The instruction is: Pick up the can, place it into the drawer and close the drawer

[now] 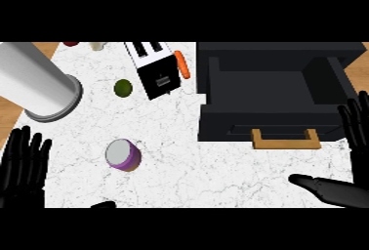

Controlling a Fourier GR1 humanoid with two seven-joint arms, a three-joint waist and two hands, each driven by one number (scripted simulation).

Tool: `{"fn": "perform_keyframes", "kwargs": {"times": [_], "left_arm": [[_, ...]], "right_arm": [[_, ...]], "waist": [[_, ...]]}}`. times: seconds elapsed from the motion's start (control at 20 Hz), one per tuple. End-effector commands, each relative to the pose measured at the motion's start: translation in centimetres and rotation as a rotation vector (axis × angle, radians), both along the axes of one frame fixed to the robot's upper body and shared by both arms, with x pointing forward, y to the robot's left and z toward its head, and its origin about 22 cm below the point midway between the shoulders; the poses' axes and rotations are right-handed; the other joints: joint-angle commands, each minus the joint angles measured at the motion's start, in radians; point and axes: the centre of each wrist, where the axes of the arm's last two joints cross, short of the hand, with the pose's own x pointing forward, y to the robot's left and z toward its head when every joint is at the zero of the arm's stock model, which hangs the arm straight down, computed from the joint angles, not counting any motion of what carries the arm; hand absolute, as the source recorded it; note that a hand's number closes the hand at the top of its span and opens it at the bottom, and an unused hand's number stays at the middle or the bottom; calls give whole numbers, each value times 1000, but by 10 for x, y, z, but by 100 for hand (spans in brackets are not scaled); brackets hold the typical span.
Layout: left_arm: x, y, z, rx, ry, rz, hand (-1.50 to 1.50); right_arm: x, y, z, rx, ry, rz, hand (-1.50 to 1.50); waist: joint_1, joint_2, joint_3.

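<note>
We see the right hand (337, 190) only in part: fingers and thumb come in from the right edge, the palm beyond it, and the lower edge cuts the left hand (22, 163) at the palm. The top edge cuts off the grey cylinder (39, 85), the toaster (155, 68), a dark red thing (71, 43) and a cream thing (98, 46), the last two too small for us to name. A black tip (104, 204) at the lower edge we cannot identify.
</note>
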Motion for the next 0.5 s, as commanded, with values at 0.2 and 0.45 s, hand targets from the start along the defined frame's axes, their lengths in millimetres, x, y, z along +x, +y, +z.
{"fn": "perform_keyframes", "kwargs": {"times": [0.2,0.45], "left_arm": [[13,-28,-36,-12,58,1,-150],[28,-35,-53,-11,102,10,-150]], "right_arm": [[-13,-3,4,-27,4,6,-150],[-13,-2,11,-13,-23,1,-150]], "waist": [[-1,0,0],[-2,0,0]]}}
